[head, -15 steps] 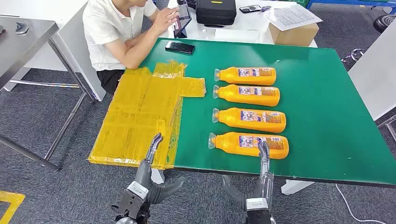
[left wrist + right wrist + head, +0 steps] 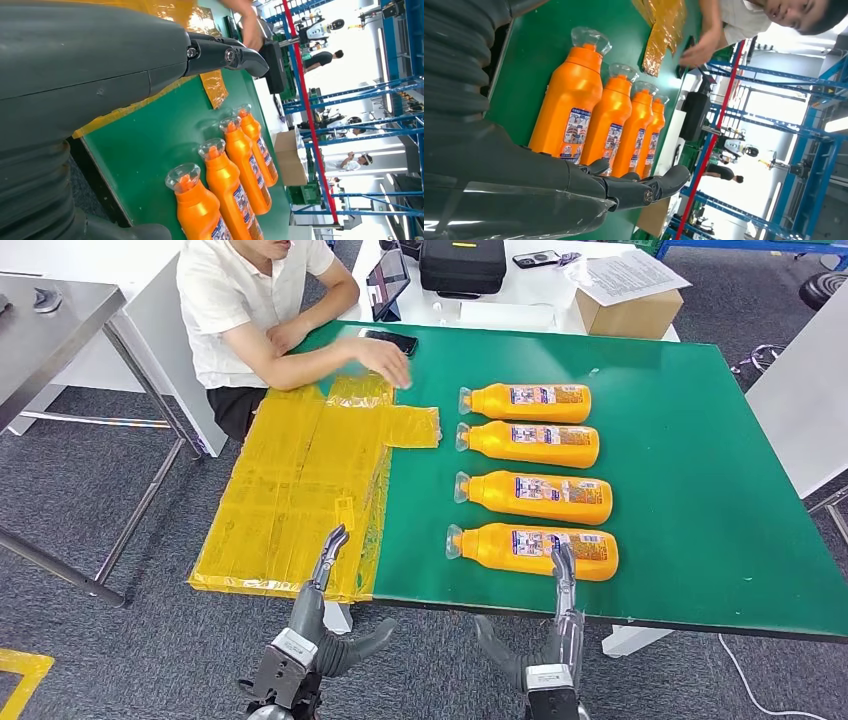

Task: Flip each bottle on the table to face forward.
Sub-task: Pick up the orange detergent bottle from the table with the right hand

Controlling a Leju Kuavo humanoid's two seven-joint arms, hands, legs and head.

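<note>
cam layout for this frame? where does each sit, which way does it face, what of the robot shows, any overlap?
Head: high on the body, facing forward and down at the green table; left hand and right hand rise from below, open.
Left wrist: behind the left hand, looking across the table toward the person's hand.
Right wrist: behind the right hand, looking along the bottle row.
Shared: all show the four bottles; nearest bottle.

bright even light, blown-out wrist backgrounds
</note>
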